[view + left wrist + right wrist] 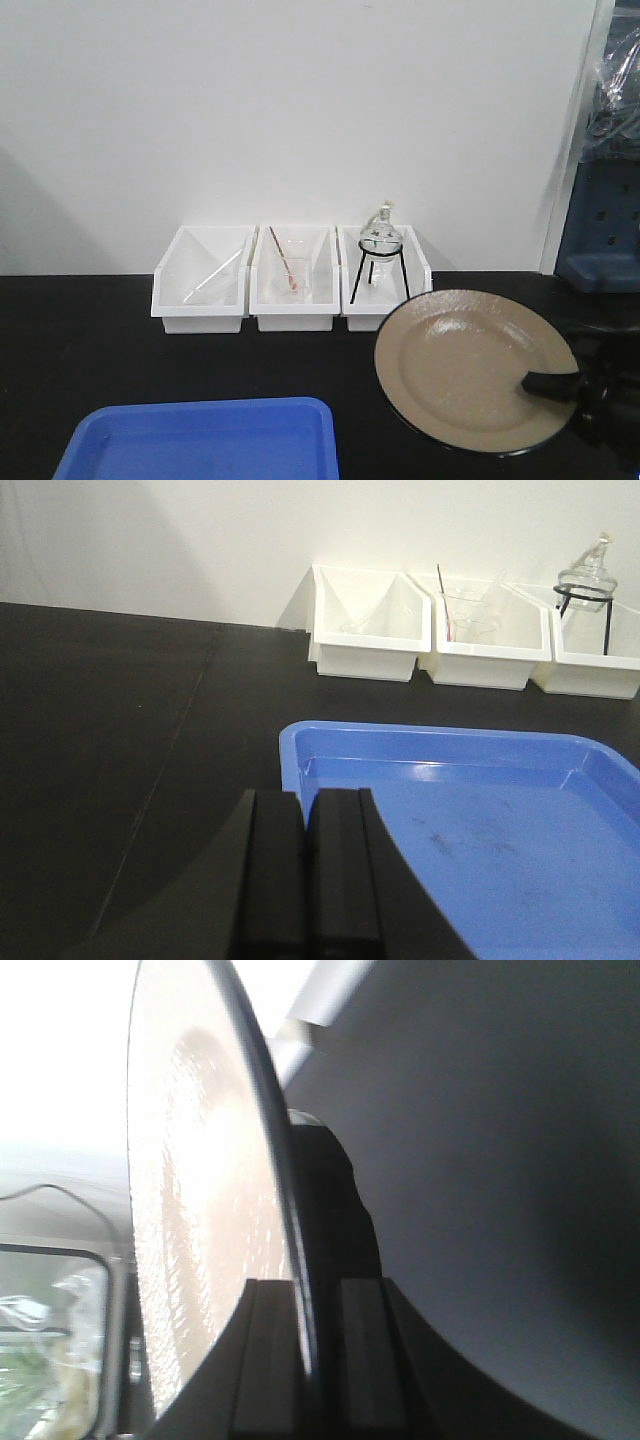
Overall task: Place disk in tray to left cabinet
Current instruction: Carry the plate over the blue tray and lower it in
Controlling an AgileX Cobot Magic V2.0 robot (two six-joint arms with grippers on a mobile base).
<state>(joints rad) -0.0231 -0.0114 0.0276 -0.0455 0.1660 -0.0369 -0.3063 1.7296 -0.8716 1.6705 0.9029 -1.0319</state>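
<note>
The tan disk with its thin black rim hangs tilted above the black table at the right. My right gripper is shut on the disk's right edge. In the right wrist view the disk stands edge-on, its rim pinched in the right gripper. The blue tray lies flat at the front left with nothing in it. My left gripper is shut, fingers together, over the left front rim of the tray. The left cabinet is out of view.
Three white bins stand in a row against the back wall. The right bin holds a glass flask on a black stand, close behind the disk. A blue-grey unit stands at the far right.
</note>
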